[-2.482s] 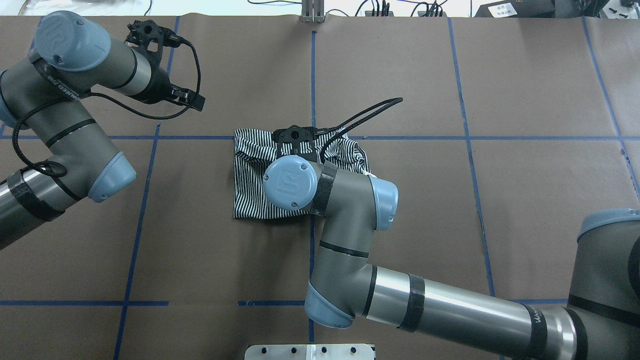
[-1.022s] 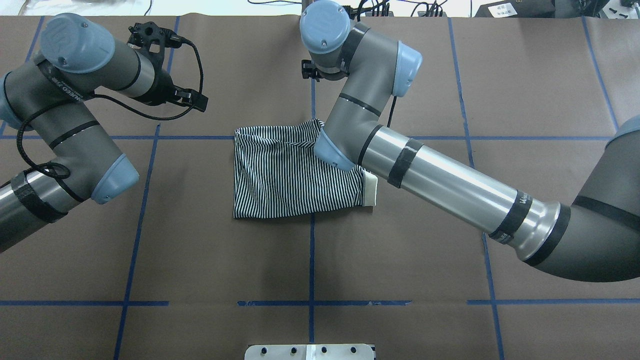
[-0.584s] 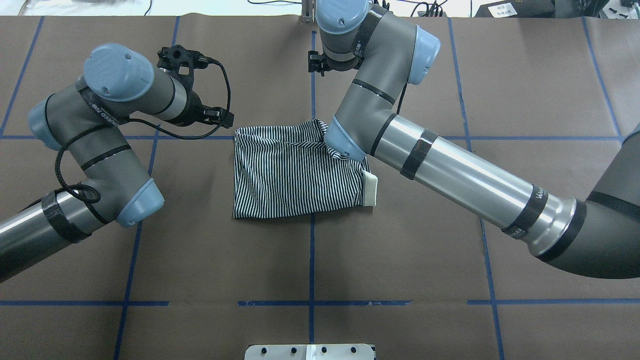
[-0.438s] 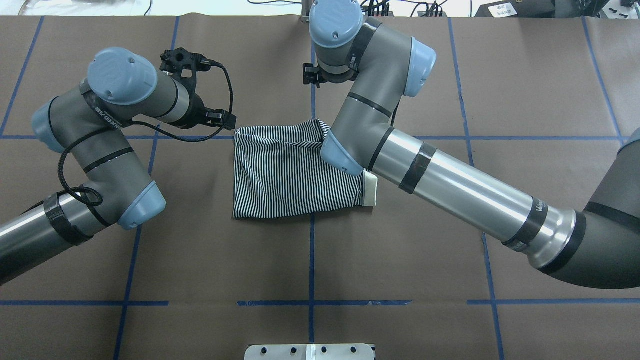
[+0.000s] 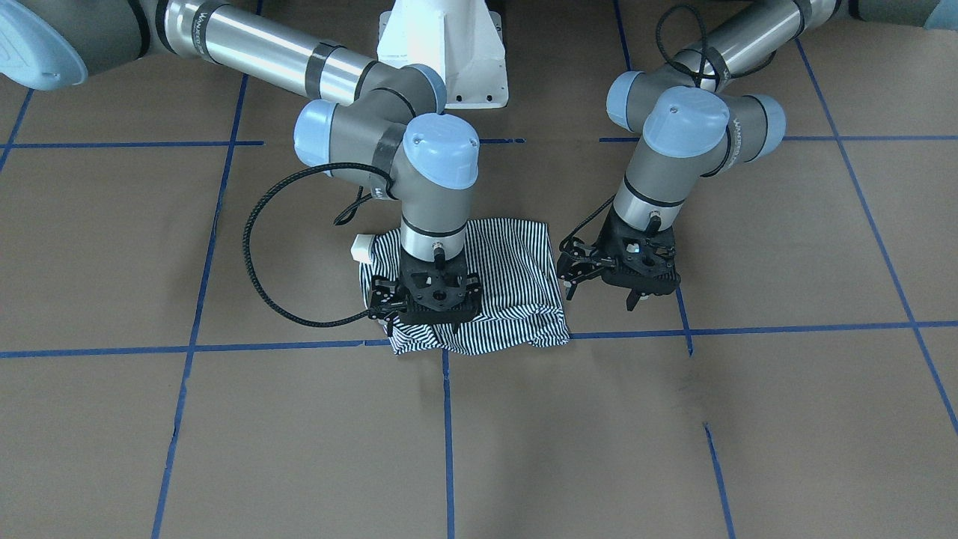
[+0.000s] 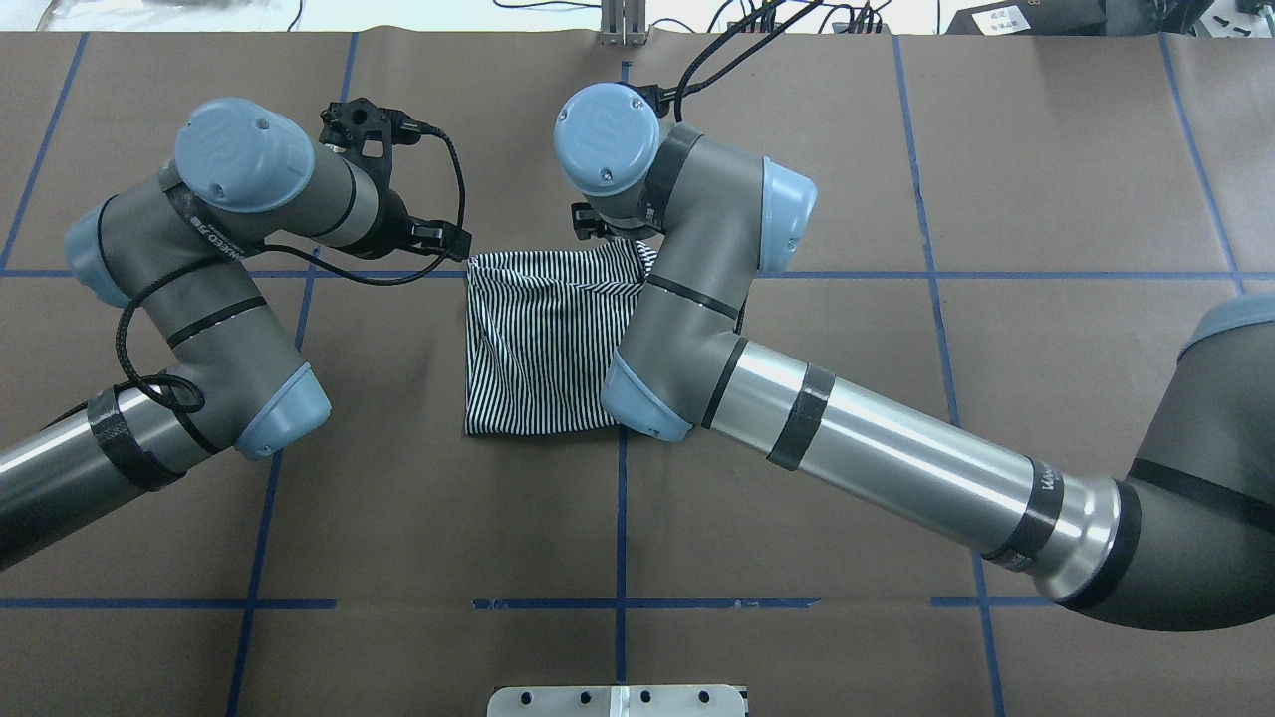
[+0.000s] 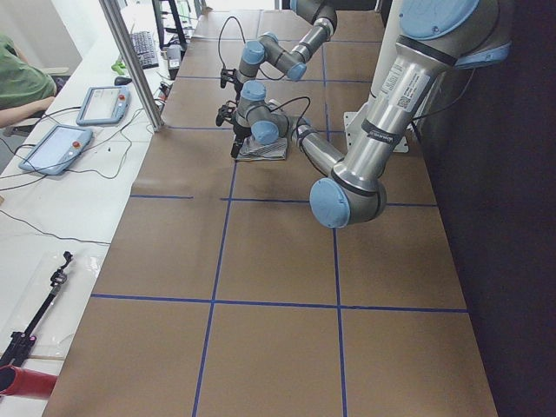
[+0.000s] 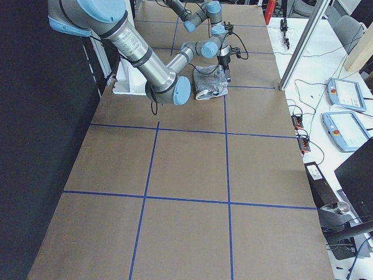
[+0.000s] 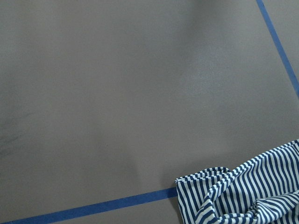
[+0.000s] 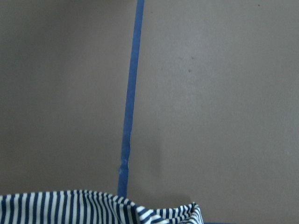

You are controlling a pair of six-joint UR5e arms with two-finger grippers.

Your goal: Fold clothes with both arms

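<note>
I judge another fold is in hand. The polo shirt (image 6: pixel 538 349) lies folded small at the centre of the bench (image 6: pixel 896 199). Left pincer (image 5: pixel 600 297), parted, hangs beside its 10 o'clock corner. Right pincer (image 5: pixel 423 322) sits over its 12 o'clock edge and is parted. Next: grip both far corners

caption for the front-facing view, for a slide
Right gripper over the folded striped polo shirt; left gripper beside its edge.

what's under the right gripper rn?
The striped polo shirt, folded on the brown table; the right gripper is over its edge farthest from the robot. Its jaws do not touch cloth.
</note>
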